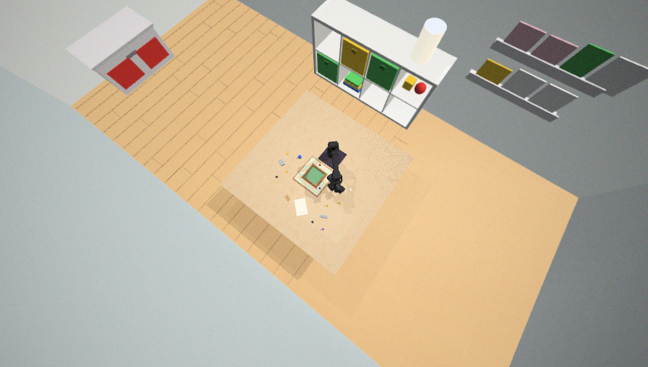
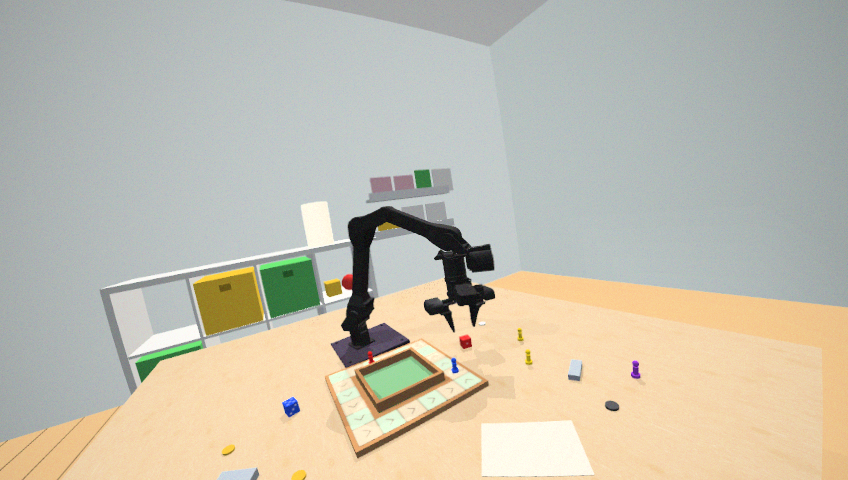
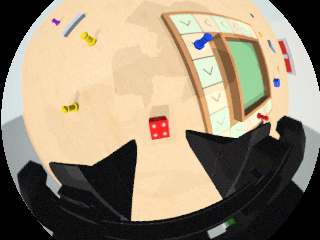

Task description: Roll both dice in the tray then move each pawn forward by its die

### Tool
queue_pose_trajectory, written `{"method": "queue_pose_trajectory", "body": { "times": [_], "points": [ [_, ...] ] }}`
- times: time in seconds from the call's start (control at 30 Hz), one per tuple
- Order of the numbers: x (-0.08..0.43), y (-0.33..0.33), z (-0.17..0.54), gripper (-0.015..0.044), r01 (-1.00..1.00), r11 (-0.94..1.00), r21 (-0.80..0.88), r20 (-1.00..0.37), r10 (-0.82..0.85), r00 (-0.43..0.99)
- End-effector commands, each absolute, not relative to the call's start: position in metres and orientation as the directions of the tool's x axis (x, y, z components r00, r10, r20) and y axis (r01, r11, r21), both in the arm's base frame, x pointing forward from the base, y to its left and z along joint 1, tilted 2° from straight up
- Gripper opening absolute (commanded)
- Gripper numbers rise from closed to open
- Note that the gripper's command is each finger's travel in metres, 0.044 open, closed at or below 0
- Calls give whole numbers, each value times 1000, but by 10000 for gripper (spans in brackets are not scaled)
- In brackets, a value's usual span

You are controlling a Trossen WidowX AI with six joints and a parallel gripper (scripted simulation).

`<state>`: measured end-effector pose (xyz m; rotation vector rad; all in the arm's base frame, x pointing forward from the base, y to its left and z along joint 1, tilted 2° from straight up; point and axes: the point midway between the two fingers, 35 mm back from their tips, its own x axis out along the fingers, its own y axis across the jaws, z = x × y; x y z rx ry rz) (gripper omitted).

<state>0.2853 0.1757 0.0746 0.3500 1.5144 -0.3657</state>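
My gripper (image 1: 336, 187) (image 2: 464, 327) (image 3: 160, 139) is open and empty, pointing down above the red die (image 2: 465, 341) (image 3: 159, 128). The die lies on the table beside the board (image 2: 389, 421) (image 3: 207, 72); the face toward the wrist camera shows four pips. The arm hides it in the top view. The blue die (image 1: 299, 157) (image 2: 290, 406) (image 3: 276, 82) lies on the table on the board's other side. The green-floored tray (image 2: 410, 395) is empty at the board's middle. The red pawn (image 1: 319, 164) (image 2: 370, 357) (image 3: 263, 117) and blue pawn (image 1: 319, 188) (image 2: 454, 365) (image 3: 202, 41) stand on the board's track.
Two yellow pawns (image 2: 520, 334) (image 2: 527, 357) stand beyond the red die. A grey block (image 2: 574, 369), a purple pawn (image 2: 635, 369), a black disc (image 2: 611, 405) and a white sheet (image 2: 535, 449) lie farther out. A yellow disc (image 2: 228, 449) lies near the blue die.
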Motion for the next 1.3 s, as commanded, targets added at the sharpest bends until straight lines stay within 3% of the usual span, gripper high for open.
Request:
{"method": "queue_pose_trajectory", "body": {
  "times": [0.0, 0.77, 0.97, 1.27],
  "points": [
    [285, 175, 66, 275, 446, 895, -15, -1000, -25, 16],
    [286, 174, 34, 275, 446, 895, -15, -1000, -25, 16],
    [286, 174, 34, 118, 446, 895, -15, -1000, -25, 16],
    [286, 174, 34, 38, 446, 895, -15, -1000, -25, 16]
  ]
}}
